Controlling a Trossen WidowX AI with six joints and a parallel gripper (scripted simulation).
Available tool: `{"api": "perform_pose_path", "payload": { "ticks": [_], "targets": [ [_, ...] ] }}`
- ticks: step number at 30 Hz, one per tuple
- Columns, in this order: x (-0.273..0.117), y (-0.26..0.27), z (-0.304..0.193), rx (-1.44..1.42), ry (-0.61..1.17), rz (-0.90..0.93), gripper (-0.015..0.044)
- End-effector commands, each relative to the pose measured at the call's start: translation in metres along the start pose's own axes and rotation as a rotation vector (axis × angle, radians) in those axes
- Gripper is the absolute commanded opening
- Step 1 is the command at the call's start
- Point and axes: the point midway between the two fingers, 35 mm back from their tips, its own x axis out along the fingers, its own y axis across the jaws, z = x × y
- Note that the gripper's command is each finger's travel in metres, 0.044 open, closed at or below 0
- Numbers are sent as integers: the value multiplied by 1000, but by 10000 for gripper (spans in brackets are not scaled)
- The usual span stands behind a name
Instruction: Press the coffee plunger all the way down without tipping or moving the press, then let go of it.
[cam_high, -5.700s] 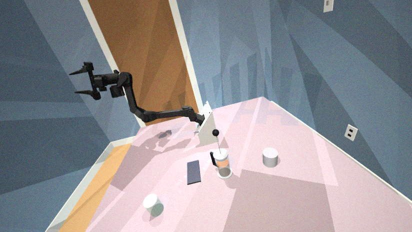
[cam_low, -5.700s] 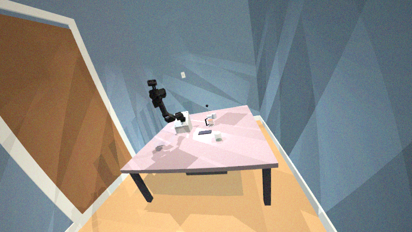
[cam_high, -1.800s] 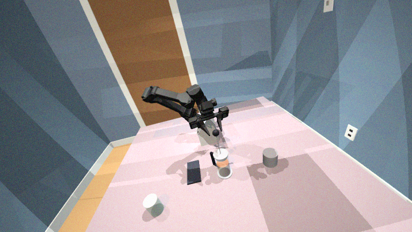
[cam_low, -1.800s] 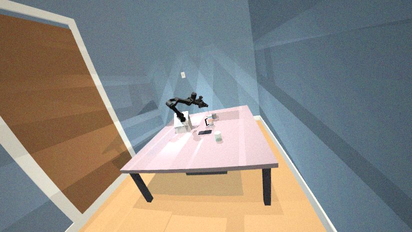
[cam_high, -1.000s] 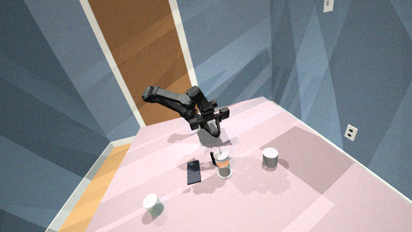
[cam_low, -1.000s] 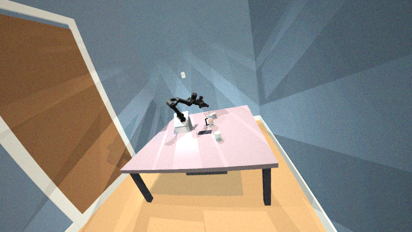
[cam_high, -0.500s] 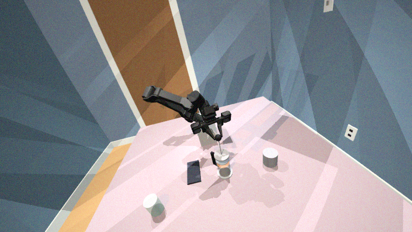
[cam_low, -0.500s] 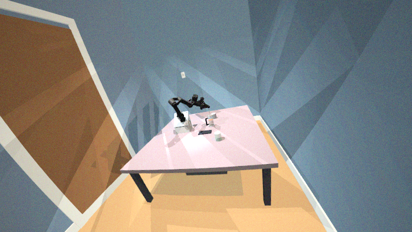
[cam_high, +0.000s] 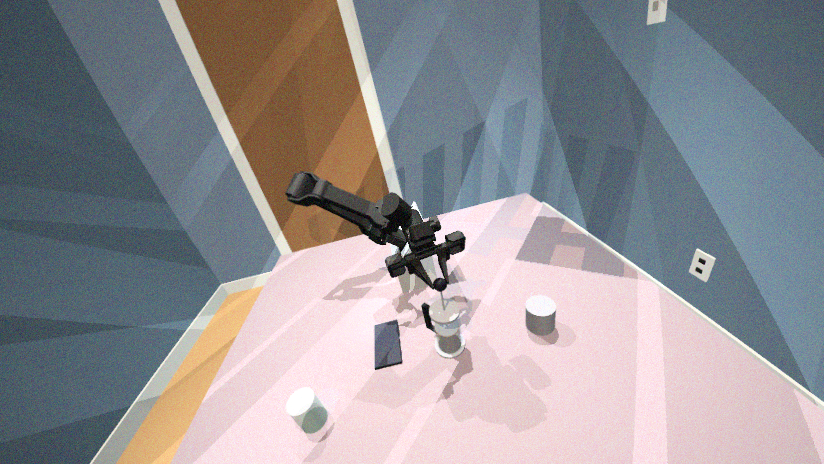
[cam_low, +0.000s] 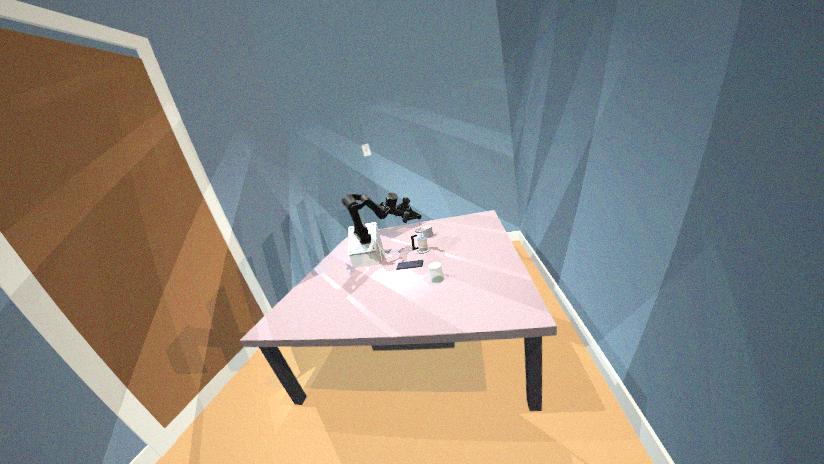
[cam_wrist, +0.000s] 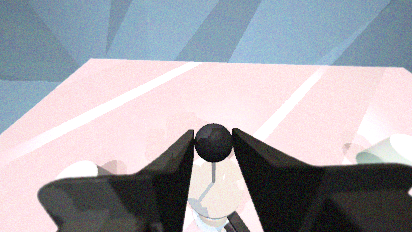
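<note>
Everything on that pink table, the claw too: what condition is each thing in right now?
gripper: shut on the plunger knob.
plunger knob: raised on its rod, not pressed down.
coffee press: upright.
grey cylinder: upright, apart from the press.
white cup: standing well in from the table's edge.
dark slab: lying flat beside the press.

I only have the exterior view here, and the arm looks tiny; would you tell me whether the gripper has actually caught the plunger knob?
Observer: Yes. In the wrist view the gripper is shut on the black plunger knob, a finger on each side.
Operator: Is the plunger down?
Observer: Not yet. The top view shows the rod exposed above the press.
Operator: Is anything close beside the press?
Observer: A dark flat slab lies next to it on its handle side, apart from it.
</note>
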Motion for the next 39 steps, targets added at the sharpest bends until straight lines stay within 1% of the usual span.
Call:
{"api": "perform_pose_path", "payload": {
  "ticks": [1, 19, 39],
  "targets": [
    [6, 1, -26, -37, 52, 4, 118],
    [26, -2, -46, -41, 45, -3, 118],
    [34, -1, -43, -41, 44, -5, 118]
  ]
}}
